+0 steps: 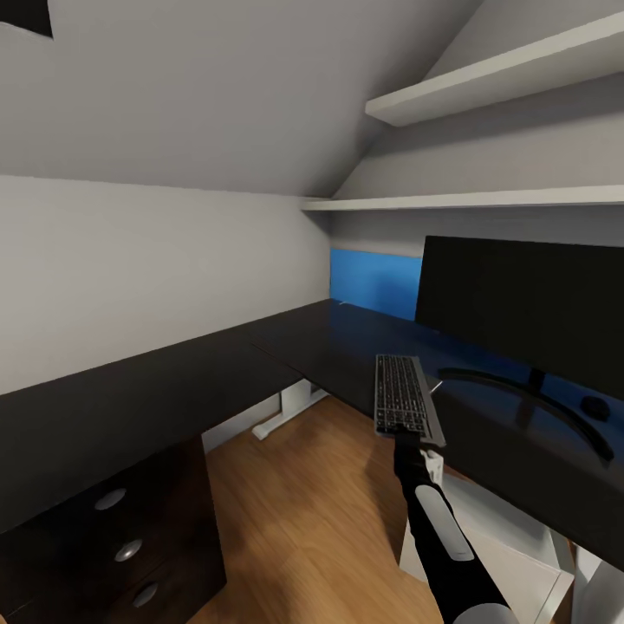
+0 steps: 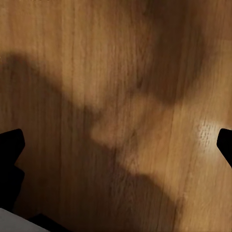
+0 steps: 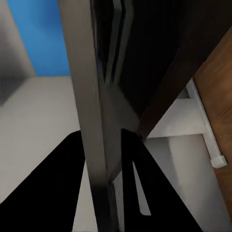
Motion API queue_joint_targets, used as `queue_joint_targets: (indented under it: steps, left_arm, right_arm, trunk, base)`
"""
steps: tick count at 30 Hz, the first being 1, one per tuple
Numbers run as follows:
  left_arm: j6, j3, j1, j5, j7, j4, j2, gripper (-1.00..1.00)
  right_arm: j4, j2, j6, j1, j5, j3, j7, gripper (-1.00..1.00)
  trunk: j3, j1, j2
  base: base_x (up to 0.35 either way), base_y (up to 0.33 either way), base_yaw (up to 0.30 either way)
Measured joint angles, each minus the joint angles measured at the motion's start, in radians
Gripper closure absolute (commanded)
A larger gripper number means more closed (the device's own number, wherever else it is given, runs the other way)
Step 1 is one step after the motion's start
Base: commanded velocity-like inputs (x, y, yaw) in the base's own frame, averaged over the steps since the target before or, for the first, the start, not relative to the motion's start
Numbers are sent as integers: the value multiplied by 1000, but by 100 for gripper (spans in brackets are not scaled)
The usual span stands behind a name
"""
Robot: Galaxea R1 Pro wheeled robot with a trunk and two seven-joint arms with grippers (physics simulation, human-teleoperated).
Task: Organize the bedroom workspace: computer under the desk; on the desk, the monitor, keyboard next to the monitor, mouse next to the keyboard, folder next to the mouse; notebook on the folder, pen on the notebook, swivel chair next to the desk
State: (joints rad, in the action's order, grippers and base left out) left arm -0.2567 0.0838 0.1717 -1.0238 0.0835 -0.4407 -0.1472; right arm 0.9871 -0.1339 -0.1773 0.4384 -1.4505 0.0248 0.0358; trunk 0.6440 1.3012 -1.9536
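Observation:
My right gripper (image 1: 409, 436) is shut on the near end of the silver-grey keyboard (image 1: 401, 394), which reaches over the front edge of the black desk (image 1: 347, 342), left of the monitor's stand. In the right wrist view the keyboard (image 3: 89, 96) runs edge-on between the black fingers (image 3: 53, 193). The monitor (image 1: 529, 316) stands upright on the desk. A small black mouse (image 1: 594, 405) lies by the stand's right end. My left gripper (image 2: 116, 145) is open over wooden floor, with nothing between its fingertips (image 2: 9, 145). The folder and swivel chair are out of view.
A black drawer unit with round silver knobs (image 1: 128, 549) stands at lower left. A white desk leg (image 1: 290, 407) sits at the inner corner, and a white box (image 1: 507, 555) under the desk's right side. A blue wall panel (image 1: 373, 282) and two white shelves (image 1: 485, 201) are behind the monitor.

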Motion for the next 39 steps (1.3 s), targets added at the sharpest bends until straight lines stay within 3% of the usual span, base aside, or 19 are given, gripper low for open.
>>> queue_joint_targets:
  steps: [8,21,23,26,35,38,39]
  left_arm:
    - [0,0,0,0,0,0,1,-100]
    - [0,1,0,0,-1,0,1,-100]
    - [0,1,0,0,-1,0,1,-100]
    - [0,1,0,0,-1,0,1,-100]
    - [0,1,0,0,-3,0,1,-100]
    - [0,1,0,0,-3,0,1,-100]
    - [0,2,0,0,-3,0,1,-100]
  right_arm:
    - [2,0,4,-3,6,-5,-133,100]
    - [10,2,9,-7,13,-11,-159,100]
    - [39,14,40,-10,17,-13,-160,100]
    - [91,53,153,-13,19,-19,-159,100]
    - [119,87,330,-12,31,-33,-151,100]
    - [123,102,457,-5,38,-31,-112,100]
    - [134,121,530,-2,40,-30,-83,100]
  trunk:
    - [0,0,0]
    - [0,0,0]
    - [0,0,0]
    - [0,0,0]
    - [0,0,0]
    - [0,0,0]
    - [0,0,0]
  base:
    - [0,0,0]
    - [0,0,0]
    - [0,0,0]
    - [0,0,0]
    - [0,0,0]
    - [0,0,0]
    - [0,0,0]
